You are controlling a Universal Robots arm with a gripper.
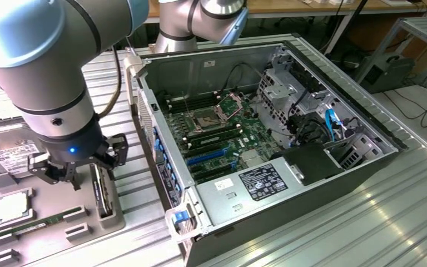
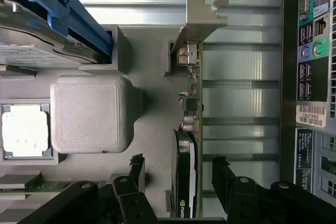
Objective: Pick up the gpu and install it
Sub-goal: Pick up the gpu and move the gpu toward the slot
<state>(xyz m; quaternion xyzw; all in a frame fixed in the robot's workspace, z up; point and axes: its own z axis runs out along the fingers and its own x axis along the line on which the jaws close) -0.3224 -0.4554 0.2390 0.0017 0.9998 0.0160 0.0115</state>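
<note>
The gpu (image 2: 190,145) stands on edge in a slot of the grey holder tray (image 2: 152,124), its silver end bracket (image 2: 202,17) pointing away from the gripper and its black fan shroud beside the green board. My gripper (image 2: 181,170) is open, with one black finger (image 2: 137,171) on each side of the card and a gap to it on both sides. In the exterior view the gripper (image 1: 80,169) hangs low over the tray, just beside the gpu (image 1: 102,192).
The open computer case (image 1: 362,150) lies at the exterior view's right, its motherboard (image 1: 213,130) and blue card slots (image 1: 204,160) exposed. The tray also holds a hard drive (image 1: 13,156), a CPU (image 1: 11,206) and a RAM stick (image 1: 39,223). The case's rear panel (image 2: 315,77) is close by.
</note>
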